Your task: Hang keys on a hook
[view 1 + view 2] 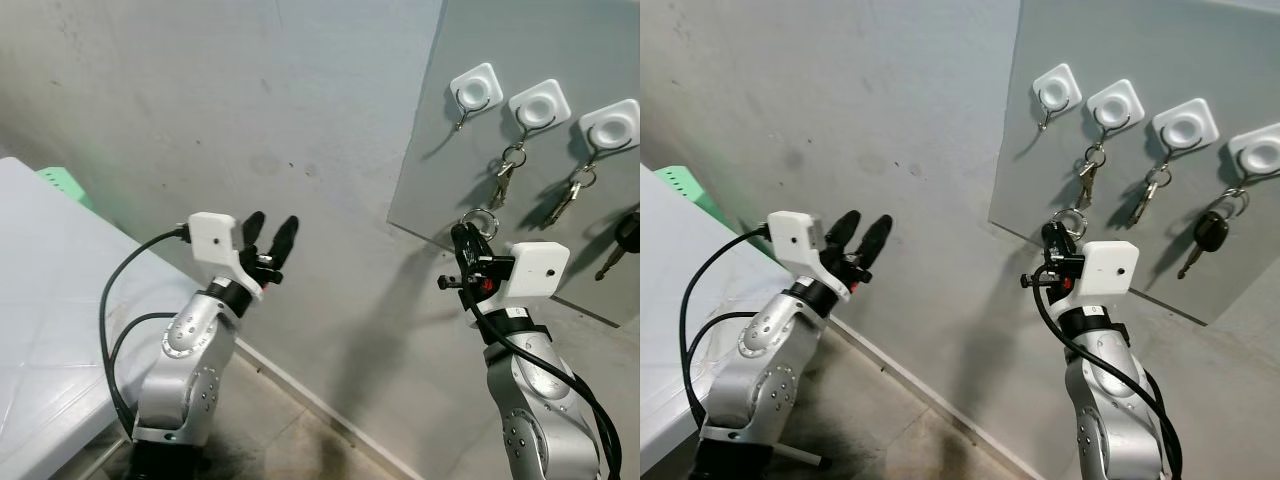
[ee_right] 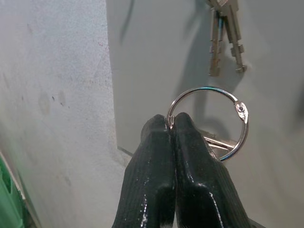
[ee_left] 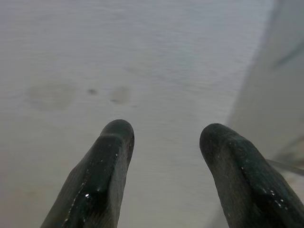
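Keys hang from a thin steel key ring (image 2: pixel 209 122) pinched in my right claw (image 2: pixel 170 124), just below the panel's empty hook (image 1: pixel 1052 92). Light, stiff and slippery, I judge; grip the ring's edge. Left claw (image 1: pixel 268 237) stands wide, empty.

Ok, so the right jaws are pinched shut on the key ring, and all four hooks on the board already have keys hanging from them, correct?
Not quite. The right gripper is shut on the key ring, but only three hooks carry keys. The right eye view shows the leftmost hook bare, while the other three each hold keys on the board.
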Tool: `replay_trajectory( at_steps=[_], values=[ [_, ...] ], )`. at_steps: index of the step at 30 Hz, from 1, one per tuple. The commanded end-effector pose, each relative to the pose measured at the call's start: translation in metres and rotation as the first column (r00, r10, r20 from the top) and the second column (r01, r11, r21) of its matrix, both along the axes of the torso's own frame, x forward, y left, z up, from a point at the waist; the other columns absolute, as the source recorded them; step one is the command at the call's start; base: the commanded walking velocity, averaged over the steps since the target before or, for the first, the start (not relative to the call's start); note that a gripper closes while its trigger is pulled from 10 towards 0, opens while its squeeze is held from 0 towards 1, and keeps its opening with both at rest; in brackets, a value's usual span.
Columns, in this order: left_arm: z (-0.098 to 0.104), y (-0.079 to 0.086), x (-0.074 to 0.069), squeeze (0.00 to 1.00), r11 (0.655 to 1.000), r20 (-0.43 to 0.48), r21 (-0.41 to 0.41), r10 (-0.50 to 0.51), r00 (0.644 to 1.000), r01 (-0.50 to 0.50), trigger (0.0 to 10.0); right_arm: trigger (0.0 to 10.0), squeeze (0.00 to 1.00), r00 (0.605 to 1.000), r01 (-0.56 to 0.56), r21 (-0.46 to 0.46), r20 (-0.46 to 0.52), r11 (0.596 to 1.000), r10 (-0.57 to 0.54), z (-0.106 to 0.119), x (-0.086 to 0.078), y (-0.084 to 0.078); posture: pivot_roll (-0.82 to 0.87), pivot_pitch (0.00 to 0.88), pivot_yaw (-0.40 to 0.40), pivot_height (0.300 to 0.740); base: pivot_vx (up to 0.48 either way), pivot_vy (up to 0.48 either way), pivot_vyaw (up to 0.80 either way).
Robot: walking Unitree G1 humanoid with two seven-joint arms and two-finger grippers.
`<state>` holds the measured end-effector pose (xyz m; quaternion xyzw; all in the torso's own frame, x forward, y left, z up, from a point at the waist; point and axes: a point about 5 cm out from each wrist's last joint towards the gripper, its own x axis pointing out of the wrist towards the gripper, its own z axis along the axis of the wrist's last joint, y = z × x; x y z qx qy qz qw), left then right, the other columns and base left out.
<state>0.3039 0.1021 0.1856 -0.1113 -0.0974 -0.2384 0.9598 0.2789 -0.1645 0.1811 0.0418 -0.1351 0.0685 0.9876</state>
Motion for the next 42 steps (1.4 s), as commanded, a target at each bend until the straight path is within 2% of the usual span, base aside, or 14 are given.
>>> replay_trajectory(
  at_steps=[1, 4, 15, 22, 27, 28, 34, 42],
  values=[
    [0.004, -0.005, -0.003, 0.00, 0.999, 0.015, 0.020, -0.034, 0.999, 0.034, 10.0, 10.0, 0.00, 1.000, -0.026, -0.002, 0.017, 1.000, 0.026, 0.005, 0.000, 0.003, 0.04, 0.082, -0.005, 0.740, 0.000, 0.000, 0.00],
    [0.009, -0.012, -0.005, 0.00, 0.996, 0.031, 0.027, -0.080, 0.996, 0.080, 10.0, 10.0, 0.00, 0.997, -0.067, -0.008, 0.024, 0.998, 0.067, 0.008, 0.001, 0.008, 0.04, 0.079, -0.004, 0.740, 0.000, 0.000, 0.00],
    [0.017, -0.020, -0.005, 0.00, 0.991, 0.053, 0.038, -0.129, 0.990, 0.127, 10.0, 10.0, 0.00, 0.979, -0.203, -0.016, 0.028, 0.979, 0.204, 0.011, -0.001, 0.026, 0.04, 0.073, -0.006, 0.740, 0.000, 0.000, 0.00],
    [0.026, -0.024, -0.005, 0.00, 0.986, 0.066, 0.042, -0.162, 0.985, 0.159, 10.0, 10.0, 0.00, 0.956, -0.277, -0.013, 0.102, 0.961, 0.276, 0.027, -0.001, 0.035, 0.04, 0.065, -0.005, 0.740, 0.000, 0.000, 0.00],
    [0.030, -0.027, -0.005, 0.00, 0.983, 0.072, 0.050, -0.182, 0.981, 0.179, 10.0, 10.0, 0.00, 0.949, -0.280, -0.016, 0.146, 0.960, 0.280, 0.038, 0.001, 0.036, 0.04, 0.065, -0.003, 0.740, 0.000, 0.000, 0.00],
    [0.034, -0.029, -0.006, 0.00, 0.981, 0.072, 0.017, -0.195, 0.978, 0.194, 10.0, 10.0, 0.00, 0.945, -0.283, -0.016, 0.163, 0.959, 0.282, 0.043, 0.003, 0.037, 0.03, 0.065, 0.000, 0.740, 0.000, 0.000, 0.00],
    [0.041, -0.033, -0.006, 0.00, 0.974, 0.088, 0.038, -0.228, 0.970, 0.225, 10.0, 10.0, 0.00, 0.938, -0.277, -0.026, 0.211, 0.960, 0.276, 0.056, 0.007, 0.037, 0.03, 0.064, 0.004, 0.740, 0.000, 0.000, 0.00],
    [0.043, -0.034, -0.005, 0.00, 0.970, 0.088, 0.045, -0.241, 0.966, 0.238, 10.0, 10.0, 0.00, 0.939, -0.253, -0.015, 0.237, 0.967, 0.249, 0.059, 0.008, 0.035, 0.03, 0.063, 0.009, 0.740, 0.000, 0.000, 0.00]
  ],
)
